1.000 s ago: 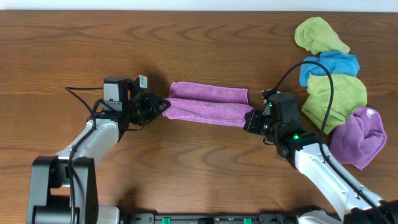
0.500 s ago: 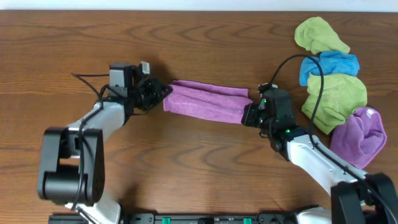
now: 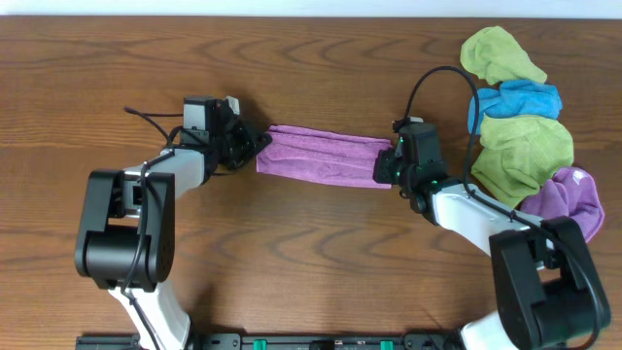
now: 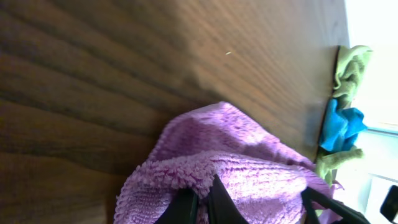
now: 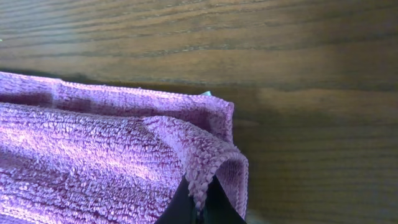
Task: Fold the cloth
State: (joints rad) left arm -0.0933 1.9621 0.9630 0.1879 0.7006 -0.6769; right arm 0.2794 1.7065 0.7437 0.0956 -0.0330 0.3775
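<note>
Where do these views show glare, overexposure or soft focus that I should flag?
Overhead: even light, sharp throughout, the cloth clearly textured, only a pale strip along the top edge. Left wrist: the top-right corner is blown out white past the table, and the left pincer is dark and soft. Right wrist: weave crisp, with a mild sheen on the wood right of the cloth.

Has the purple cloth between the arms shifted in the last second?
Yes. Against the unmoved green cloth at right, the near edge of the cloth has moved toward the far side, narrowing it.
</note>
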